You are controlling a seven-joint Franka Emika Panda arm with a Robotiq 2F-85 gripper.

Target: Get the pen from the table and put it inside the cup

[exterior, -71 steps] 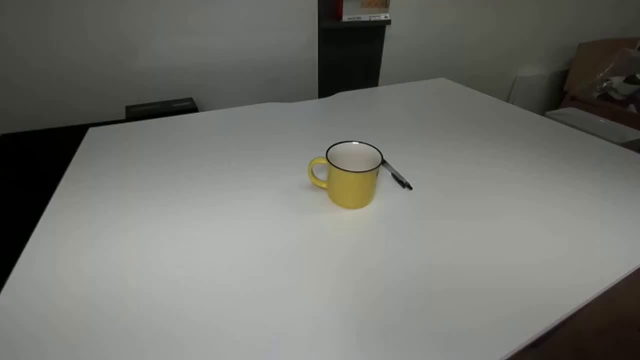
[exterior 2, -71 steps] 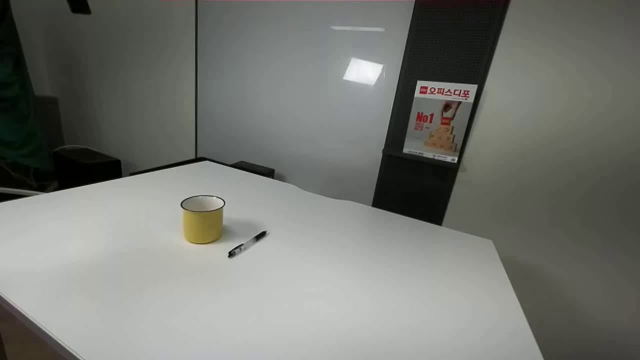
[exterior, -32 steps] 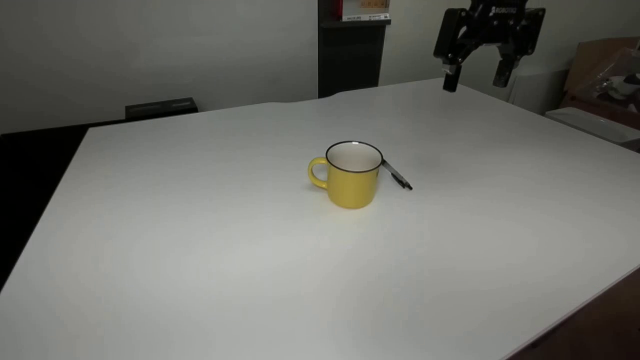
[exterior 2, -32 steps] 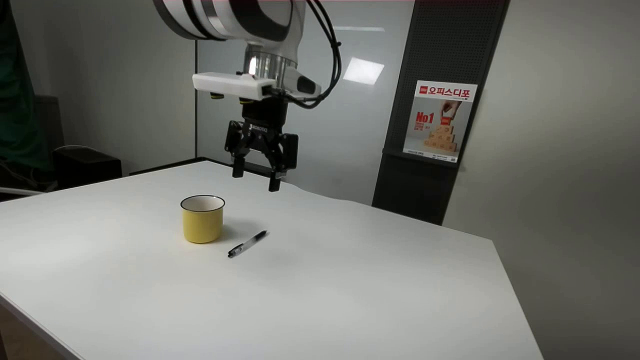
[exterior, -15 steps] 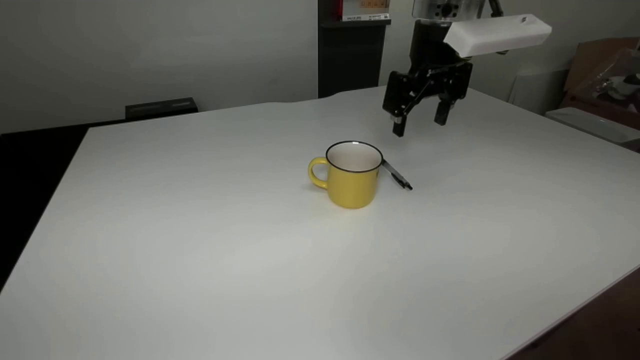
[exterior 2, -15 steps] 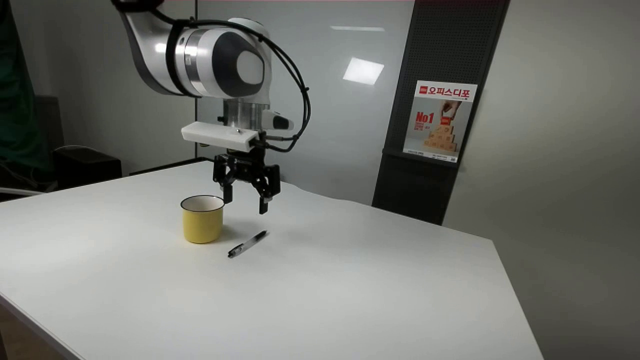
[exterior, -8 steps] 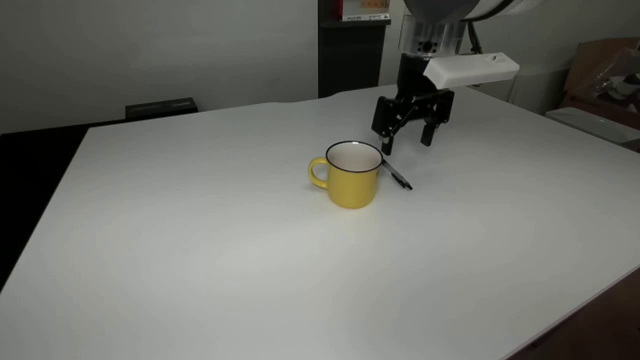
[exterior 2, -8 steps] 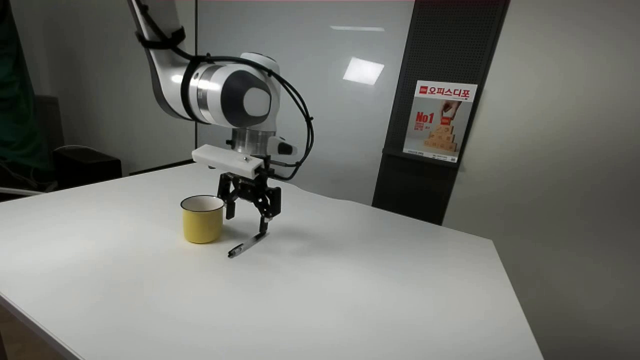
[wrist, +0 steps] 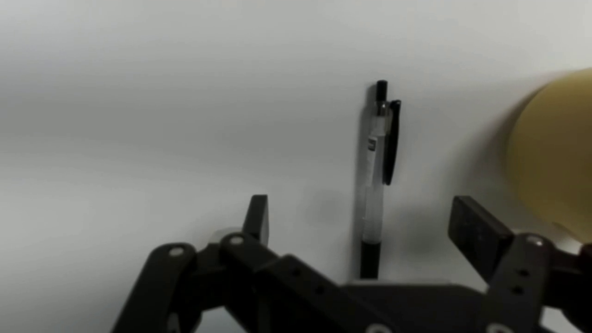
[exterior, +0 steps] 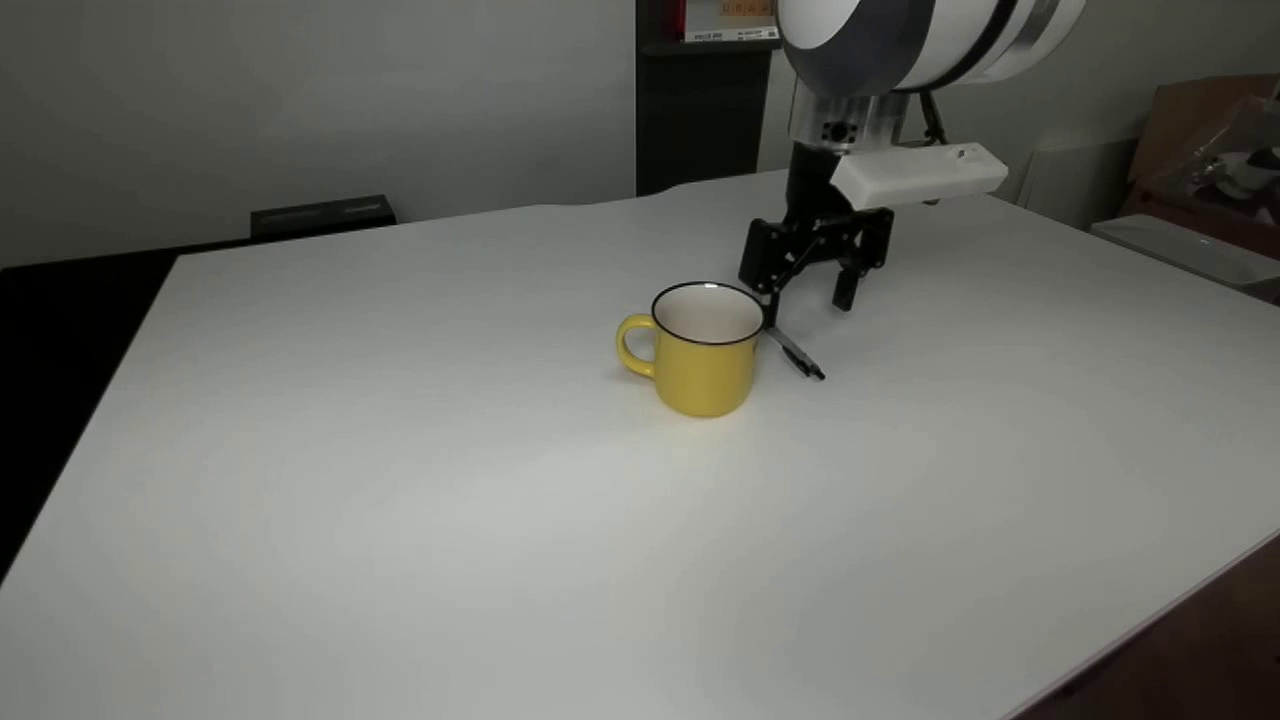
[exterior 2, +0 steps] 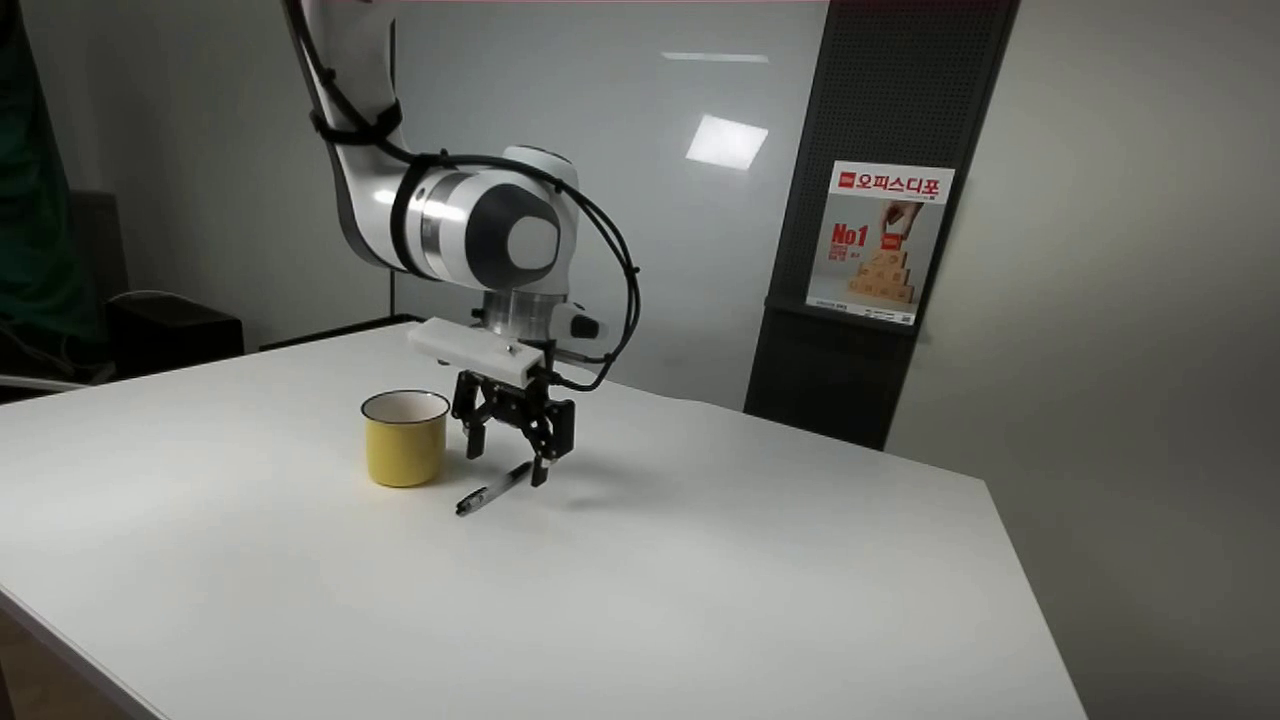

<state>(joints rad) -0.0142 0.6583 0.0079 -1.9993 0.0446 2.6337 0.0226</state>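
Note:
The pen (exterior 2: 492, 493) lies flat on the white table (exterior 2: 650, 600). It is clear grey with black ends and a black clip (wrist: 392, 143). The yellow cup (exterior: 703, 375) stands upright beside it, its handle showing in an exterior view. It is partly in the wrist view (wrist: 555, 157) at the right. My gripper (exterior 2: 507, 469) is open and low over the pen's far end. In the wrist view my gripper (wrist: 363, 208) has one finger on each side of the pen (wrist: 374, 199), apart from it. The pen's tip is hidden by the gripper body there.
The cup stands close beside one finger (wrist: 476, 231). A black box (exterior: 322, 217) is behind the table, and a dark panel with a poster (exterior 2: 880, 240) stands at the wall. A cardboard box (exterior: 1200, 130) is beyond the table at the right in an exterior view.
The arm has come into view and moved down and across to the pen, slowing over the last half second. The gripper stayed open. Pen and cup have not moved.

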